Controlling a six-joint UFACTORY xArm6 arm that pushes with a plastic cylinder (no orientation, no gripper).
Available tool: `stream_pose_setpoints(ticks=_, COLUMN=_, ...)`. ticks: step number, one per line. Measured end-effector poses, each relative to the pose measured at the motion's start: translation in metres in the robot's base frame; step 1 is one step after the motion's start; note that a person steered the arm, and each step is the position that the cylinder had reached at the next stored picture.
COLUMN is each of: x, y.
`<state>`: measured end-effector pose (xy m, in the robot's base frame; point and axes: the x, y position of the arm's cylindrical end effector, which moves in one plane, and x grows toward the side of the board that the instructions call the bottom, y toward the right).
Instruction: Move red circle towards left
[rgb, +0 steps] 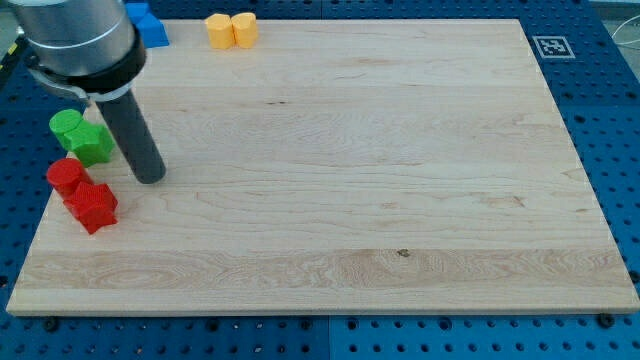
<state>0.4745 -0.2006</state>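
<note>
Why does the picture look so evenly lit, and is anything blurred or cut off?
In the camera view, the light is soft and even: no glare on the board, only faint shadows beside the red blocks. Everything is sharp, including my tip. The arm and the blue block are cropped at the view's top.

lab: blue pegboard bench (600, 60), fiducial tag (552, 46)

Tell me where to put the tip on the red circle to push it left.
Press my tip against the red circle's right-hand curved side, at mid-height, coming from the view's right. The tip already stands to its right, apart; the red star-like block sits at its lower right.
</note>
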Motion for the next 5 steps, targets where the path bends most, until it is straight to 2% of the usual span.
stream_pose_setpoints(ticks=5, x=0.004, y=-0.047)
